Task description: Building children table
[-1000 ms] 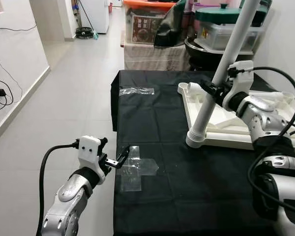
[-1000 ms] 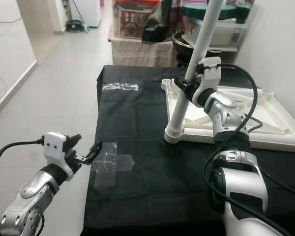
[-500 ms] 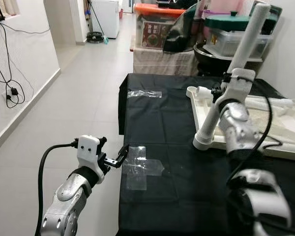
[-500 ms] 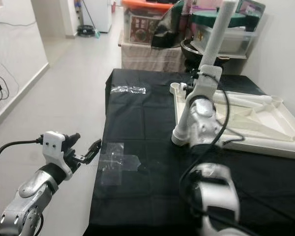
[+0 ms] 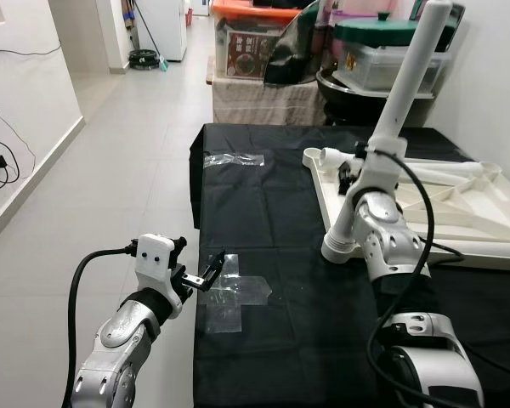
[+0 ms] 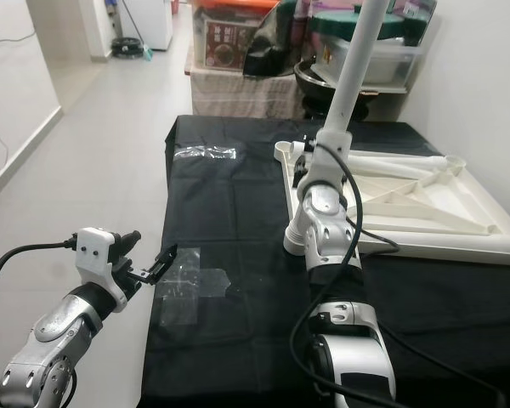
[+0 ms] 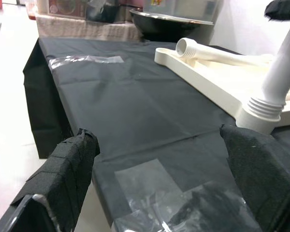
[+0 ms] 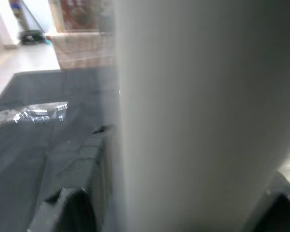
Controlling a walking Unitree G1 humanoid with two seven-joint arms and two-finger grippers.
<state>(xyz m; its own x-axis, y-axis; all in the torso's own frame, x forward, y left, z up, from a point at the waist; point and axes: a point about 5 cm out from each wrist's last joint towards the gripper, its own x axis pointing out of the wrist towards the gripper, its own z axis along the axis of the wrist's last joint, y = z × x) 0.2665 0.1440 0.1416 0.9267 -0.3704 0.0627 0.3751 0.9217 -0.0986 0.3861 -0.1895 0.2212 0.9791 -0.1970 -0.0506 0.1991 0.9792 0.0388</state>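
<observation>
1. Blur swallows most of your right wrist view: the table leg (image 8: 198,111) is a pale column so near the lens that you cannot see the fingers close round it, only dark pad shapes at the picture's edges.
2. From the head views, your right gripper (image 5: 354,170) sits against the leg partway up, seemingly clamped on it, though the arm's own wrist hides the fingertips.
3. The leg's threaded foot stands in the near-left corner socket of the white tabletop (image 5: 459,212), which lies upside down on the right side of the black cloth (image 5: 272,204). Its long axis runs up and leans away to the far right.
4. A second white leg (image 7: 217,50) lies flat along the tabletop's far edge, open end pointing left.
5. Your left gripper (image 5: 207,277) hovers at the cloth's near-left edge, fingers spread wide and holding nothing, just left of a cross of clear tape (image 5: 234,293).
6. Another crumpled strip of tape (image 5: 234,158) lies on the far-left part of the cloth.
</observation>
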